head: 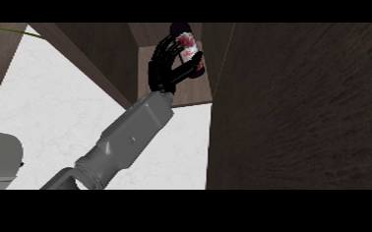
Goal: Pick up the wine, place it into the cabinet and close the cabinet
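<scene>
Wine [188, 43]: dark bottle, white label with red marks, partly hidden by fingers. You see it up inside cabinet [190, 86] opening, above cabinet's floor board. Left hand [169, 69]: fingers curled round wine, thumb on its other side. Big dark cabinet door [291, 108] stands open just right of hand, close to wine. White counter [58, 108] lies left of cabinet, more room there. Right hand: you can't see it.

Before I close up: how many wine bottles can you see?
1: the wine sits in the hand, inside the open cabinet. Others may be hidden behind its door.
</scene>
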Controlling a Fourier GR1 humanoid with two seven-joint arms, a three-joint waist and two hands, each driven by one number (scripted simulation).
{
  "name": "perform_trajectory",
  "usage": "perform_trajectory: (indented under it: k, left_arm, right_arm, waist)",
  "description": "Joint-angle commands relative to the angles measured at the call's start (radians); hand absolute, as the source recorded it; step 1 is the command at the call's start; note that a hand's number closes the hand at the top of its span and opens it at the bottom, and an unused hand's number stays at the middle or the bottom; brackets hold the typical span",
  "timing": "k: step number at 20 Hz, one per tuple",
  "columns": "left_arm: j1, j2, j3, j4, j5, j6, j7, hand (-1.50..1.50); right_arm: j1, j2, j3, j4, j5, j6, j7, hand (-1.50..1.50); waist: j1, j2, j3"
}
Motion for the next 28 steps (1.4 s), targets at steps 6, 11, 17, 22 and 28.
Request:
perform_trajectory:
  k: [6, 11, 17, 22, 28]
  left_arm:
    - [-0.034, 0.000, -0.091, 0.057, 0.019, 0.058, -0.007, -1.50]
    - [-0.075, 0.000, -0.166, 0.064, -0.027, 0.085, -0.007, -1.50]
    - [-0.082, 0.000, -0.183, 0.008, 0.006, 0.117, -0.038, -1.50]
    - [-0.050, 0.000, -0.194, -0.042, 0.032, 0.122, -0.107, -1.50]
    - [-0.045, 0.000, -0.219, -0.062, 0.051, 0.087, -0.106, -1.50]
  right_arm:
    - [0.005, 0.010, 0.008, 0.035, 0.017, 0.002, -0.028, -1.50]
    - [-0.010, 0.005, -0.010, -0.012, -0.017, -0.011, 0.010, -1.50]
    - [-0.033, 0.028, 0.055, 0.048, 0.055, -0.038, 0.000, -1.50]
    - [-0.002, 0.026, 0.054, 0.018, 0.057, -0.028, -0.003, -1.50]
    - [0.042, 0.016, 0.042, -0.030, 0.038, -0.028, 0.018, -1.50]
  waist:
    - [0.004, 0.001, 0.001]
    - [0.015, -0.004, 0.001]
    - [0.024, -0.003, 0.000]
    - [0.033, -0.009, 0.001]
    - [0.058, -0.016, 0.001]
